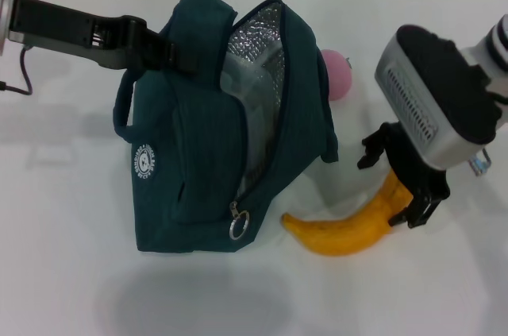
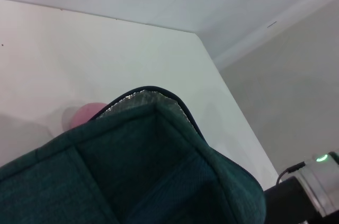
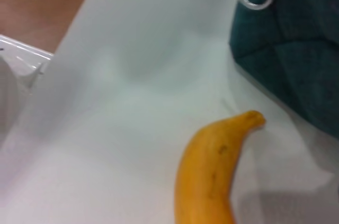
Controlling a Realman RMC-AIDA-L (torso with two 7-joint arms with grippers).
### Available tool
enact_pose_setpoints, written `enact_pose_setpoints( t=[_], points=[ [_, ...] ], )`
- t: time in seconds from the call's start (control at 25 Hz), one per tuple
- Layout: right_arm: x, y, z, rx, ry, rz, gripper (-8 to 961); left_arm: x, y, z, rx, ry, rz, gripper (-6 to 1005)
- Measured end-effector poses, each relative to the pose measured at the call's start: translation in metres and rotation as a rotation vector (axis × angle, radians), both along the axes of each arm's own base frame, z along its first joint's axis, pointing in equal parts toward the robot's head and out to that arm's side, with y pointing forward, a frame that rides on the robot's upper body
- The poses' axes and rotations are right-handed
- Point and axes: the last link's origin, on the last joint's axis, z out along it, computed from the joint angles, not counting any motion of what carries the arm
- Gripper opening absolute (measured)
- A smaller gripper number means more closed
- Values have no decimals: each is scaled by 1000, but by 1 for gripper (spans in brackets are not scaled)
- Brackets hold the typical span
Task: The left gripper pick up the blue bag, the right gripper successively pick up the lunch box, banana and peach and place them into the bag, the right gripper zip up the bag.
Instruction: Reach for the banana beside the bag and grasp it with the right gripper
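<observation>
The left tool (image 1: 171, 54) is clenched on the far upper edge of the blue bag (image 1: 198, 153), holding its foil-lined mouth agape toward the right. Inside the bag a clear lunch box (image 1: 246, 110) shows. The peach (image 1: 340, 74) sits on the white worktop (image 1: 71, 272) just beyond the bag's far right side. The right tool (image 1: 401, 185) straddles the right end of the banana (image 1: 345, 229), which lies near the bag's ring pull (image 1: 240, 226); its fingers have not closed.
</observation>
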Motion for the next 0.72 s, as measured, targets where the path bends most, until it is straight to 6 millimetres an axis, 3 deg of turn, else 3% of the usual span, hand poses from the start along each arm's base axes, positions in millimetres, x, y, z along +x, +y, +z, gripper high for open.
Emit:
enact_pose_setpoints(
  t=[0.72],
  points=[
    [7,0,-22,-31,-15,-3,849,0,1,1,5,2,1,33]
  ],
)
